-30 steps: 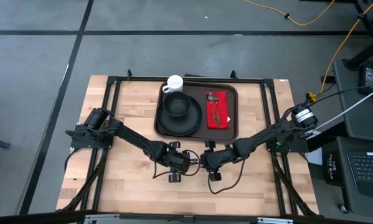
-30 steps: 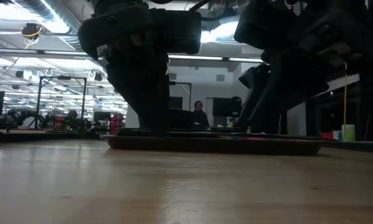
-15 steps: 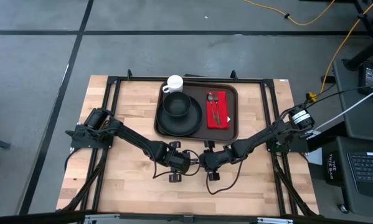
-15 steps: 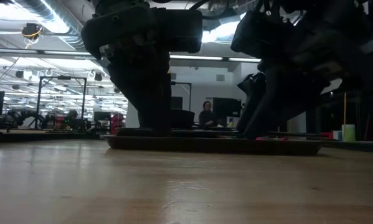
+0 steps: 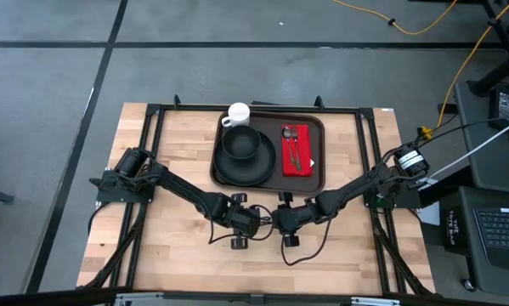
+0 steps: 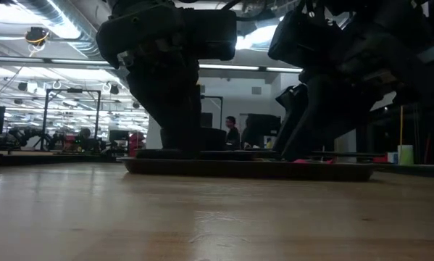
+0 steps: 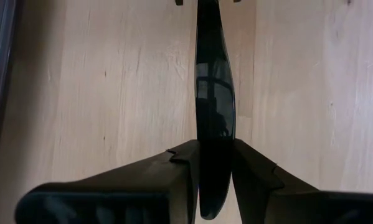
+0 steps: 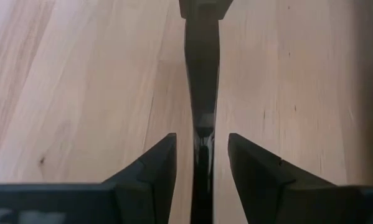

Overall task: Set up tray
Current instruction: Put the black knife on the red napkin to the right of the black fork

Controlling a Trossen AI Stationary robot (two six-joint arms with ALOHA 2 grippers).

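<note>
Left end effector (image 5: 256,223) clamped, right end effector (image 5: 277,220) parted

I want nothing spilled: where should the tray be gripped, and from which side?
Take the tray by its raised rim on the near edge, coming from the arms' side: that rim is bare, while the plate and napkin fill the inside. One hand toward each near corner should keep it level; the left hand and right hand sit just short of that edge.

This is a robotics lab or workshop. The wooden desk (image 5: 178,255) stands on a grey concrete floor (image 5: 237,68) with loose yellow cables (image 5: 424,25). Behind it are ceiling lights (image 6: 50,54), metal frames (image 6: 72,109), monitors and a person (image 6: 231,134).
</note>
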